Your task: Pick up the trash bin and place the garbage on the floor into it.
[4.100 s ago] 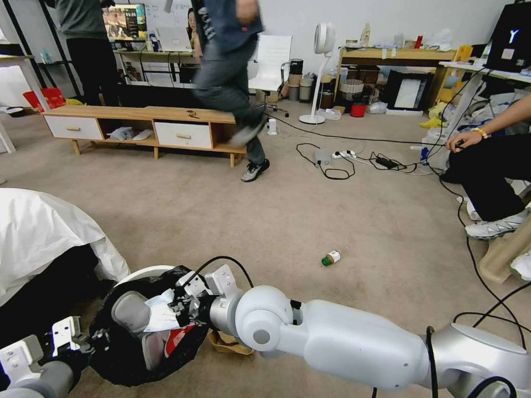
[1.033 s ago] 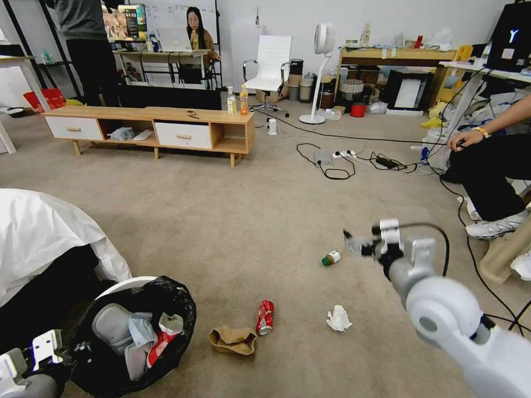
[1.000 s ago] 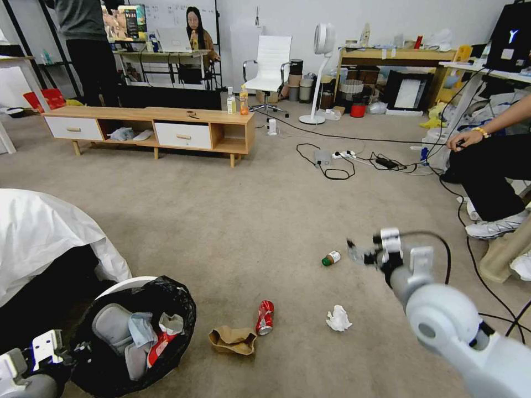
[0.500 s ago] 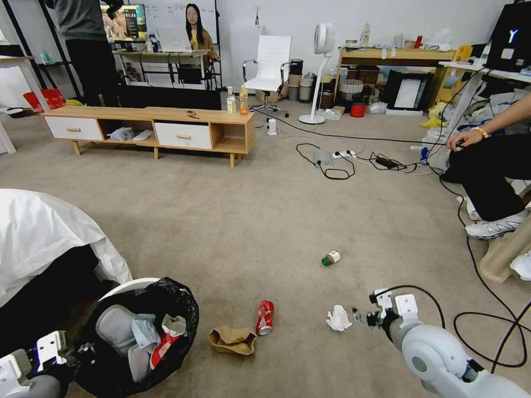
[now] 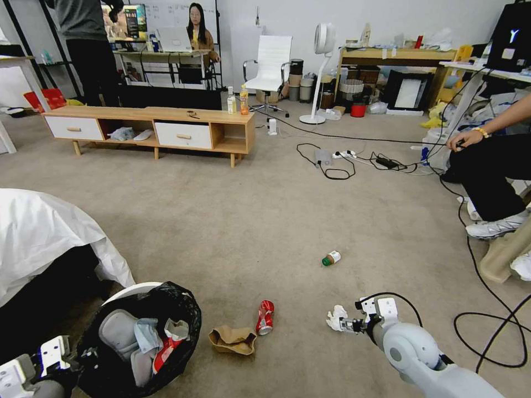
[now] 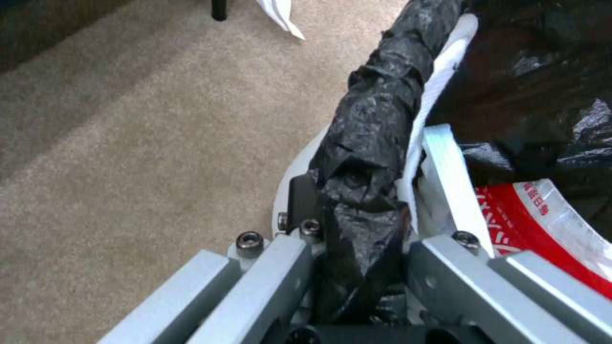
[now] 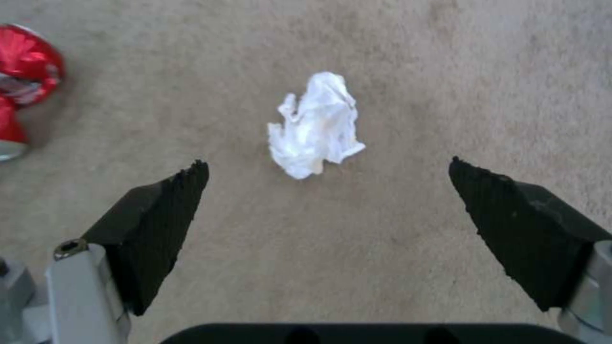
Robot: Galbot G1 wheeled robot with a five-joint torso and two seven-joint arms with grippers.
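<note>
The trash bin (image 5: 130, 288), white with a black bag, stands at the lower left of the head view. My left gripper (image 5: 83, 354) is shut on its bagged rim (image 6: 376, 110), with the pads (image 6: 300, 196) clamped either side. A red wrapper (image 6: 548, 224) lies inside the bin. My right gripper (image 5: 345, 325) hangs open just above the floor. A crumpled white tissue (image 7: 315, 126) lies between and ahead of its black fingertips (image 7: 166, 205). Other garbage on the carpet: a red can (image 5: 265, 317), brown cardboard (image 5: 233, 339) and a green-capped bottle (image 5: 331, 258).
A bed with a white sheet (image 5: 44, 232) fills the left side. A seated person's legs (image 5: 487, 182) and black cables (image 5: 492, 331) are at the right. A low wooden cabinet (image 5: 149, 119) stands across the open carpet.
My right arm has come down from over the bin and reached out away from it, now low over the white tissue. The bin and left gripper have barely shifted.
</note>
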